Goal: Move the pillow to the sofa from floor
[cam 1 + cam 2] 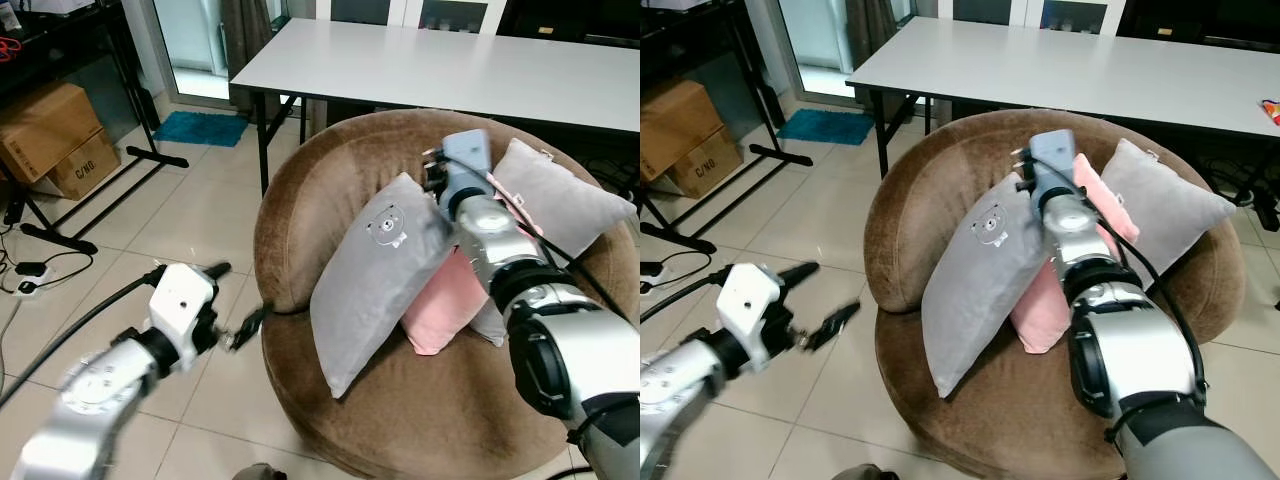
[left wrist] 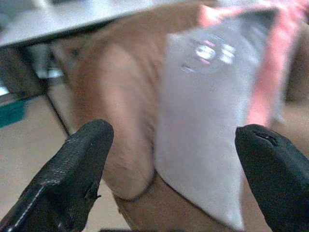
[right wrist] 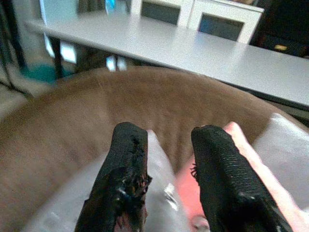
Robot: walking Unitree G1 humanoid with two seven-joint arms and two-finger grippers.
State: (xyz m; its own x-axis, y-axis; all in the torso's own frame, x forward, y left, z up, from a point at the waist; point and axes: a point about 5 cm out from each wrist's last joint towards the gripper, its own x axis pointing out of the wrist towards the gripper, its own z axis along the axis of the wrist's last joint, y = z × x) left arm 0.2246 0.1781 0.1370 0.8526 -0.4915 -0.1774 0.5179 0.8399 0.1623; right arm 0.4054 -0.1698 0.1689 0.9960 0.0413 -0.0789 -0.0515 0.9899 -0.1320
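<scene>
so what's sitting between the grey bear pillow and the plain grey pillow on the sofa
A pink pillow is wedged between the bear pillow and the plain grey pillow, seen in both eye views.

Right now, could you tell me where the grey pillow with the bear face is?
The grey bear-face pillow leans upright on the round brown sofa, on its left half, overlapping the pink pillow, with the right gripper at its top corner.

Grey bear-print pillow (image 1: 375, 280) upright on brown sofa (image 1: 300, 215)
</scene>
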